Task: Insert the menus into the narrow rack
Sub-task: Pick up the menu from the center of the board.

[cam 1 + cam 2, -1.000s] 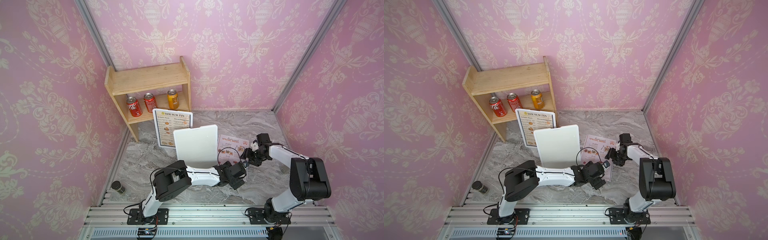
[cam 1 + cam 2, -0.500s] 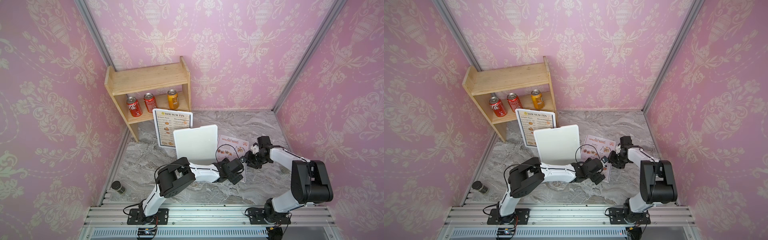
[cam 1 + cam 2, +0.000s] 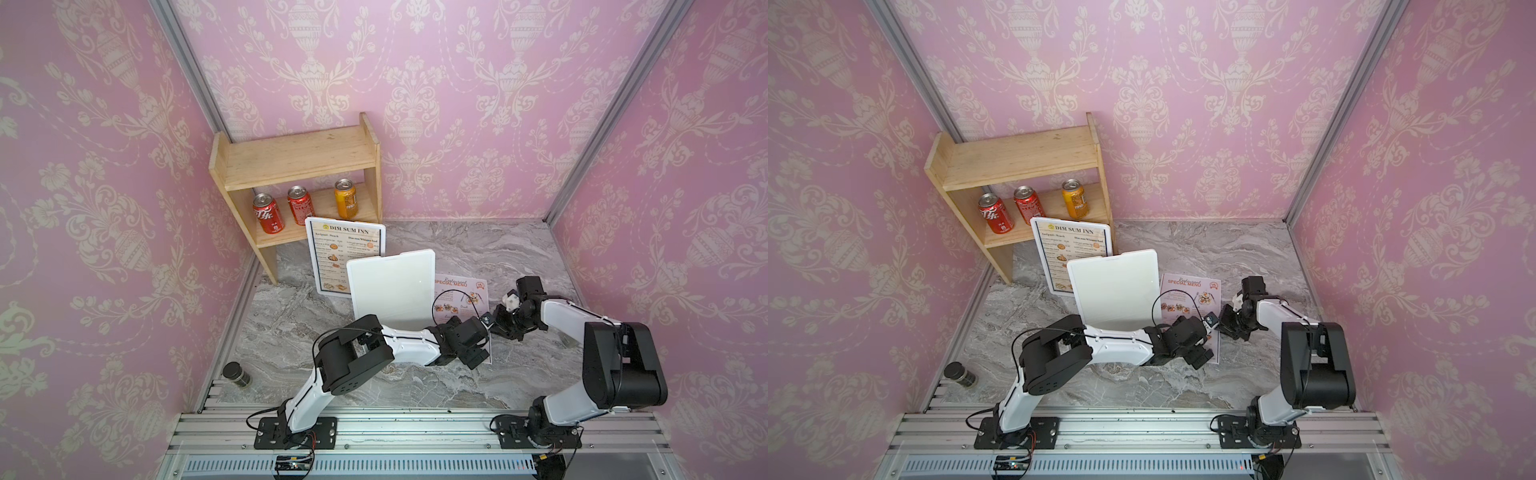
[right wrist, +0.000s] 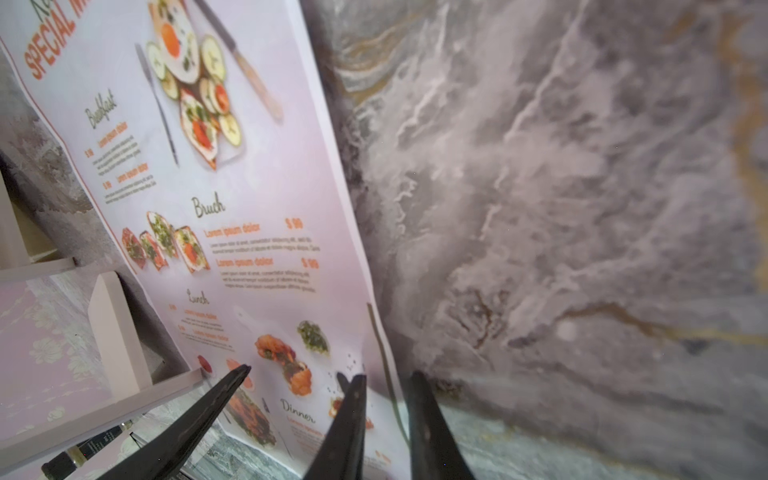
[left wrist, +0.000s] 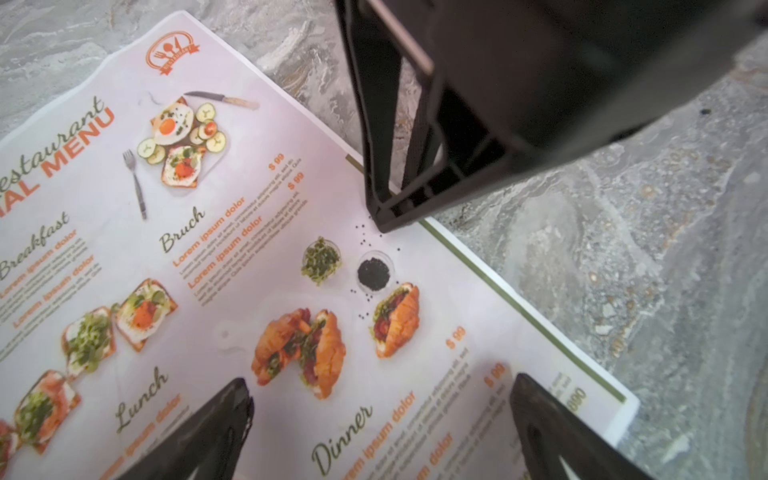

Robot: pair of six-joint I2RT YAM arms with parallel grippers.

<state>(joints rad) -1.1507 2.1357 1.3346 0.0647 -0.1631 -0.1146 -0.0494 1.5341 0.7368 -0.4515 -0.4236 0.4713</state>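
The narrow rack (image 3: 390, 286) (image 3: 1113, 286) (image 4: 112, 324) is white, with a tall blank panel standing upright mid-table. The blue-bordered "DIM SUM INN" menu (image 3: 332, 245) (image 3: 1067, 245) stands nearly upright just behind the panel, at the rack's 11 o'clock, its lower right corner hidden by it; whether its foot sits in a slot cannot be told. The pale "Restaurant SPECIAL MENU" sheet (image 3: 461, 291) (image 3: 1187, 291) (image 5: 249, 249) (image 4: 232, 187) lies face up on the tabletop (image 3: 478, 249) at the rack's 3 o'clock, orange heading toward 12, food photos showing.
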